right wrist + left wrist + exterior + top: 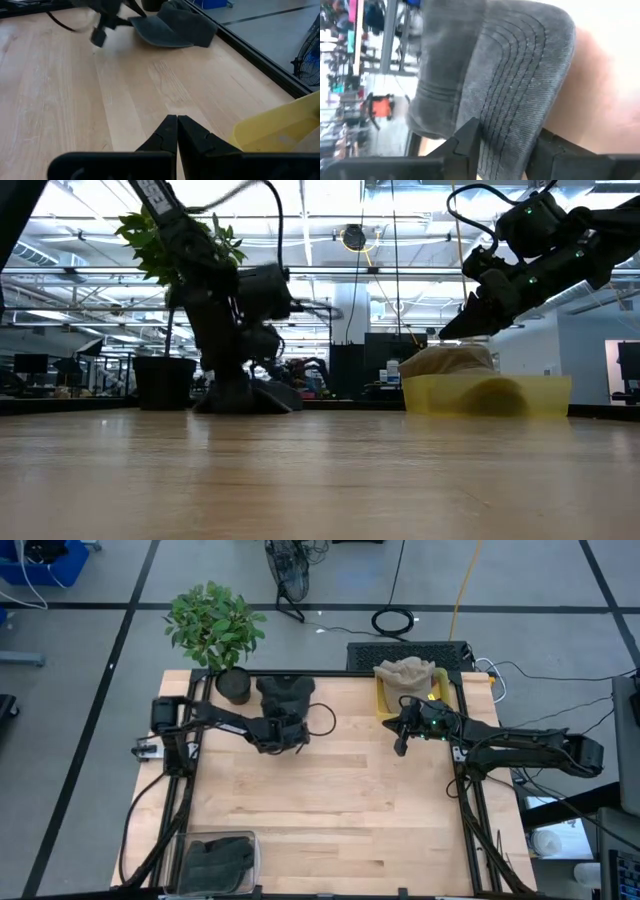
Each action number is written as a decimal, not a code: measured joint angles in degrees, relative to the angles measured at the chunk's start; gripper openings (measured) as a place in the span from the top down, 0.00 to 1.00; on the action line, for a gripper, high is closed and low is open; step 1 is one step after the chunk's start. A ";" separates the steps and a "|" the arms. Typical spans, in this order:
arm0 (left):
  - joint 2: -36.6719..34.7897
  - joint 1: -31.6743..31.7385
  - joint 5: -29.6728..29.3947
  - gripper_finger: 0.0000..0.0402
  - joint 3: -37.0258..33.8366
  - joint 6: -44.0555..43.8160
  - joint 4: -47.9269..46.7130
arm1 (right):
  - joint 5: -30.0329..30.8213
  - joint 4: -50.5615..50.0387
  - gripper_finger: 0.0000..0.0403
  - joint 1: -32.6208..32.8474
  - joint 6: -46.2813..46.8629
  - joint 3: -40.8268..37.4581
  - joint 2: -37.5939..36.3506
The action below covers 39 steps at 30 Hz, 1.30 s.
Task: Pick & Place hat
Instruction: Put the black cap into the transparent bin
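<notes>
A dark grey hat point(286, 693) rests on the table near the far edge, next to a potted plant; it also shows in the low view point(262, 396) and the right wrist view point(172, 27). My left gripper point(285, 732) stands at the hat's near side, its two fingers closed around the stitched brim point(512, 100). My right gripper point(402, 746) hangs shut and empty above the table, in front of a yellow bin point(384, 705); its fingertips point(176, 125) meet. My left gripper pinches the brim's near edge point(505, 135) between its two fingers point(465, 142), one on each face of the brim. The fingers come from the table's left side, slanting down. The hat's crown still lies on the table.
A beige hat point(405, 673) sits in the yellow bin at the far right. A potted plant point(215, 628) stands at the far left corner. A clear bin point(250, 840) with dark hats lies at the near left. Bare wood spreads across the middle.
</notes>
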 joint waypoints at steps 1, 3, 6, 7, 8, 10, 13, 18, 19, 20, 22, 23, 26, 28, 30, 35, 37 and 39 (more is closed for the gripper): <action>-1.23 -0.50 0.30 0.72 0.00 0.14 0.11 | 0.00 -0.01 1.00 0.00 -0.01 0.00 0.00; -3.92 -1.67 0.70 0.75 0.12 0.15 0.33 | 0.00 -0.01 1.00 0.00 -0.03 0.00 0.00; -8.31 -3.75 1.35 0.81 0.12 0.55 -0.09 | 0.00 0.01 1.00 0.00 -0.24 0.00 0.00; -10.04 -4.56 1.30 0.83 0.13 0.53 0.01 | 0.00 -0.01 1.00 0.00 -0.24 0.00 0.00; -11.88 -5.39 1.30 0.86 0.14 0.53 0.06 | 0.00 0.03 1.00 0.00 -0.25 -0.04 0.00; -15.23 -7.12 1.32 0.91 0.14 0.53 -0.47 | 0.00 0.68 1.00 0.00 -0.26 -0.51 -0.02; -20.38 -10.10 1.35 0.97 0.14 0.46 -0.40 | 0.02 2.02 1.00 -0.04 -0.71 -1.45 0.00; -27.48 -15.67 1.43 0.93 0.19 0.62 -0.39 | 0.04 3.93 1.00 -0.04 -1.36 -2.25 0.00; -28.55 -16.87 1.43 0.92 0.19 1.13 -0.31 | 0.04 4.29 1.00 -0.04 -1.35 -2.25 0.00; -29.57 -18.19 1.49 0.93 0.21 1.56 -0.31 | 0.04 4.72 1.00 -0.04 -1.33 -2.25 0.00; -31.10 -20.67 1.47 0.95 0.21 2.89 -0.01 | 0.04 5.35 1.00 -0.04 -1.35 -2.25 0.00; -31.76 -21.94 1.48 0.97 0.21 3.50 0.21 | 0.04 5.67 1.00 -0.04 -1.36 -2.25 0.00; -33.79 -25.74 1.45 0.96 0.23 5.04 1.34 | 0.03 6.45 1.00 -0.02 -1.79 -2.25 0.00; -34.90 -28.52 1.41 0.94 0.28 5.71 1.68 | 0.03 7.00 1.00 -0.02 -2.38 -2.25 0.00; -36.01 -31.44 1.43 0.93 0.28 5.80 1.40 | 0.02 8.15 1.00 -0.02 -2.99 -2.25 0.00; -39.48 -38.78 1.29 0.97 0.28 5.53 1.59 | 0.02 11.97 1.00 -0.02 -3.50 -2.25 0.00; -40.68 -41.44 0.33 0.97 0.28 4.91 2.17 | 0.02 12.95 1.00 -0.02 -3.57 -2.25 0.00; -41.54 -43.89 -1.05 0.95 0.28 4.62 3.43 | 0.02 13.41 1.00 -0.02 -4.14 -2.25 0.00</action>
